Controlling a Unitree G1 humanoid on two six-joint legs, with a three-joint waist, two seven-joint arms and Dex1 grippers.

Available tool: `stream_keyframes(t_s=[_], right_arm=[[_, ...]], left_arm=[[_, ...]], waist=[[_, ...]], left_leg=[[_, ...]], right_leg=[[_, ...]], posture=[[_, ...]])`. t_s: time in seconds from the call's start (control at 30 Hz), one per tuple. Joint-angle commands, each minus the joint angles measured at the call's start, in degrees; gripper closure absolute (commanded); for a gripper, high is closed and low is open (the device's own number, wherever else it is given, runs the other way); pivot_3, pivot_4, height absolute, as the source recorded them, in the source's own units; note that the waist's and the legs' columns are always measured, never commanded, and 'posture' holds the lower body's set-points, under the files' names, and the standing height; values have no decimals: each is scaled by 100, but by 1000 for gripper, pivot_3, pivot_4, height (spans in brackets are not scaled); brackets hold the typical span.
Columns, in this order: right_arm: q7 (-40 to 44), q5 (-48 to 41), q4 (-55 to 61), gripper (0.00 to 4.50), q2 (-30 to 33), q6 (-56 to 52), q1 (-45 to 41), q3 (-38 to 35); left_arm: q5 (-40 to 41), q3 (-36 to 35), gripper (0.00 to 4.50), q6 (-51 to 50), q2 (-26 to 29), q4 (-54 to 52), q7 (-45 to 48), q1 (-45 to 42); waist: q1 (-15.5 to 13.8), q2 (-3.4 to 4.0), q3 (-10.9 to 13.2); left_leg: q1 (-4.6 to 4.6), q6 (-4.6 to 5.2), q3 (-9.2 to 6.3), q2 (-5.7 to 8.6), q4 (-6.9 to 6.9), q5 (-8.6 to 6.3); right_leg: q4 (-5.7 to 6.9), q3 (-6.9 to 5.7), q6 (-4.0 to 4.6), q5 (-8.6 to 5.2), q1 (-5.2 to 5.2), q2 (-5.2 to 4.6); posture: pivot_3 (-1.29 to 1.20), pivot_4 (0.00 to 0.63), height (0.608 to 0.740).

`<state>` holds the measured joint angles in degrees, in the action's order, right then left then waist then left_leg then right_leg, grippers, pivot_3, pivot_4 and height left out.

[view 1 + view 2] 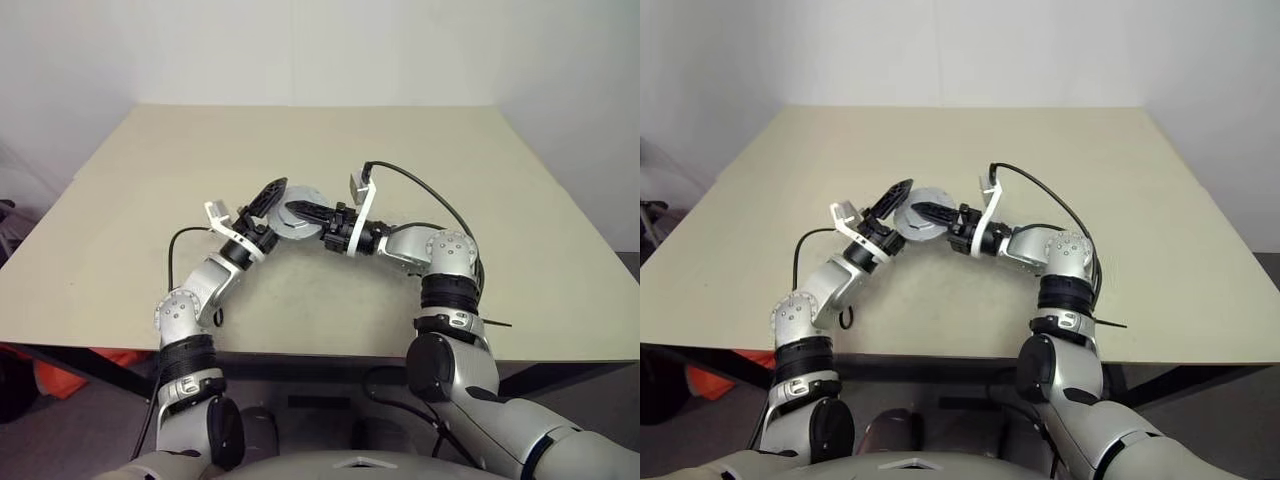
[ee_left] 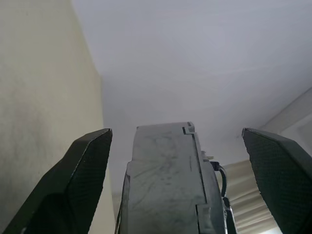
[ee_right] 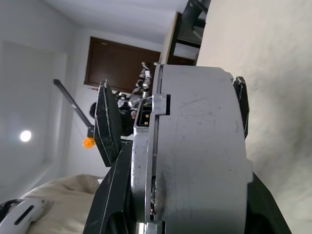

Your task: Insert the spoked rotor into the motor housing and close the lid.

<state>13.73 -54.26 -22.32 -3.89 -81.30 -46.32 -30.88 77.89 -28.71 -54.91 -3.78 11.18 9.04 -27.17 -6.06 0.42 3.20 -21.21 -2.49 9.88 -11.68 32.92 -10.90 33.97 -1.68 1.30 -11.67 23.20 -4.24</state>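
Gripping the grey round metal motor housing (image 3: pixel 195 156) edge-on across its thickness, the right gripper (image 1: pixel 312 214) is pinching it; the left gripper (image 2: pixel 178 180) is standing spread, straddling it untouched.

Silver arms (image 1: pixel 440 250), black joints and cables, white wrist brackets (image 1: pixel 358 225).

Even, soft light — faint shadows
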Motion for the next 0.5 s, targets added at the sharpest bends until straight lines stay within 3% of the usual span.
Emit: stream_keyframes(t_s=[0.03,0.13,0.3,0.5], right_arm=[[179,-322,306,2329,-56,54,-116,61],[174,-306,323,2329,-56,122,-97,80],[178,-302,316,2329,-65,221,-87,97],[182,-235,165,2329,-45,351,-133,122]], left_arm=[[-61,198,10,91,38,81,151,-238],[-96,211,633,164,60,144,195,-260],[-95,201,2365,218,96,158,245,-238],[-137,200,2432,260,130,164,226,-227]], waist=[[1,0,0],[1,0,0],[1,0,0],[1,-1,0]], left_leg=[[0,0,0,0,1,0],[1,0,0,1,2,0],[0,0,0,1,8,0],[4,0,-3,0,20,0]], right_leg=[[0,0,-1,0,0,0],[2,-1,-2,1,0,1],[8,0,-2,1,0,0],[32,3,-2,1,0,0]], posture=[[0,0,740],[0,0,740],[0,0,740],[0,0,740]])
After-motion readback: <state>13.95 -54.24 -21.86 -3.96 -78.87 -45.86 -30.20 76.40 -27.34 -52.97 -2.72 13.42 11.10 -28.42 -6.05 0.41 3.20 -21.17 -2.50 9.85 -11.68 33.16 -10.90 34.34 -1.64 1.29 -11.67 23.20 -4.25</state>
